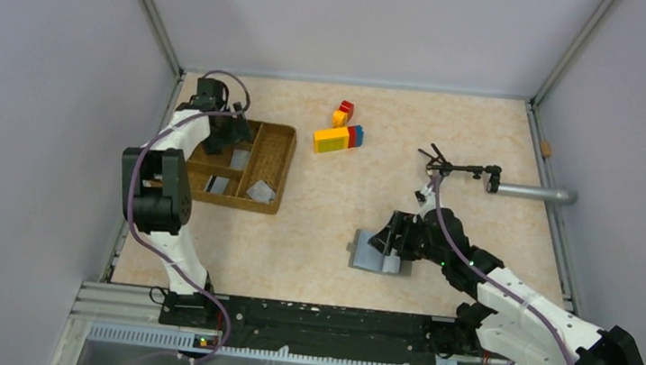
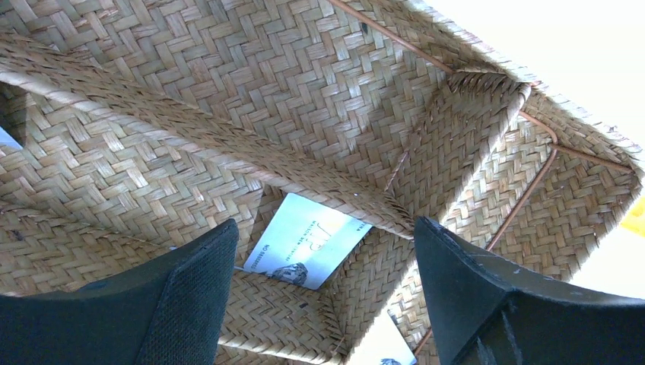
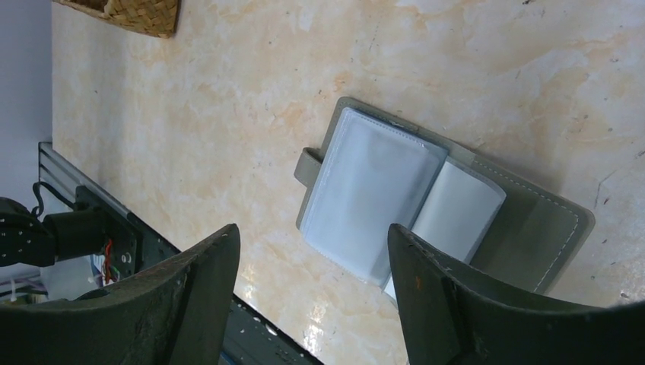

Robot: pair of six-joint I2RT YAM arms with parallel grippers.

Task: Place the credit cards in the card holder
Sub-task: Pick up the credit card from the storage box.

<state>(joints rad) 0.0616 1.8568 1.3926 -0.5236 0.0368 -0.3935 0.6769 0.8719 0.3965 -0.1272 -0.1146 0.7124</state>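
Upper left, a silver-grey credit card [image 2: 308,242] lay slantwise in the brown wicker tray [image 2: 228,91] just ahead of the released left claw [image 2: 325,224]; the released right claw [image 3: 313,228] hovered over the open grey card holder [image 3: 532,228]

Close over the wicker tray [image 2: 319,91] now, woven walls and dividers filling the view. The left gripper [image 2: 325,224] hangs above it, jaws spread wide with nothing between them, and one dark finger [image 2: 190,296] frames each lower corner. Between the fingers, a pale card [image 2: 308,242] lies flat in a compartment, part-tucked under a divider, small print on its face. A second card [image 2: 388,346] peeks in at the bottom edge, in the next compartment. Bright tabletop [image 2: 578,53] shows top right.
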